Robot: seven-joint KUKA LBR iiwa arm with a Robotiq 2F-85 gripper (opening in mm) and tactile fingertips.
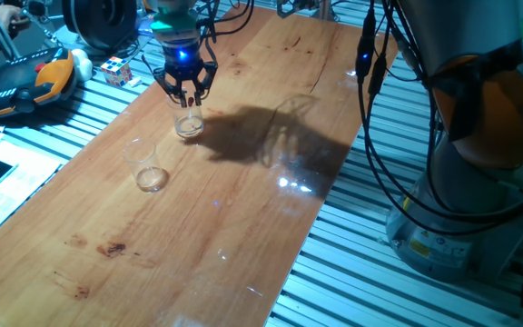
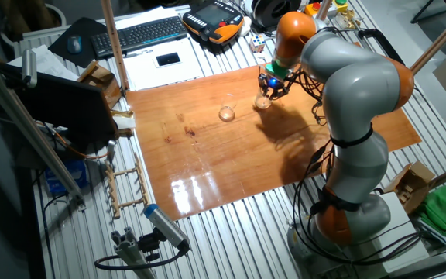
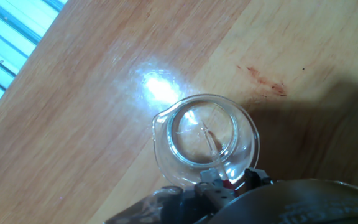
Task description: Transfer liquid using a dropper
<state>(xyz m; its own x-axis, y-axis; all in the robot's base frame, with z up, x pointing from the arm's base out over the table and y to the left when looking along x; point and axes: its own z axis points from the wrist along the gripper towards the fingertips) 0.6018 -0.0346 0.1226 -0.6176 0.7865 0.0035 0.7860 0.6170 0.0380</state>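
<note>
I had the gripper [image 1: 188, 94] hanging straight over the far glass [image 1: 189, 123], its fingers pointing down at the rim. On the hand view I looked right down into that glass [image 3: 205, 138]: the dropper [image 3: 211, 142] ran as a thin clear tube from between the fingers down into it, tip near the bottom, and a bit of red [image 3: 227, 183] showed at the frame's lower edge where the fingers met. So the jaws were drawn in close around the dropper's bulb end; I could not see how tightly. In one fixed view the dropper [image 1: 190, 105] was only a faint pale line under the fingers.

The liquid I could not make out with any certainty; the glass bottom showed glare and reflections only.

The far glass stood near the bench's [image 1: 243, 227] long edge on the cluttered side, toward its far end. The second glass [image 1: 144, 165] stood apart from it, farther along that same edge and nearer the bench's middle, upright. In the other fixed view the two glasses [image 2: 262, 101] [image 2: 227, 113] sat side by side near the keyboard-side edge, with the gripper [image 2: 272, 85] above the one closer to the arm [image 2: 355, 85].

A reddish stain [image 3: 267, 81] marked the wood just beside the far glass.
</note>
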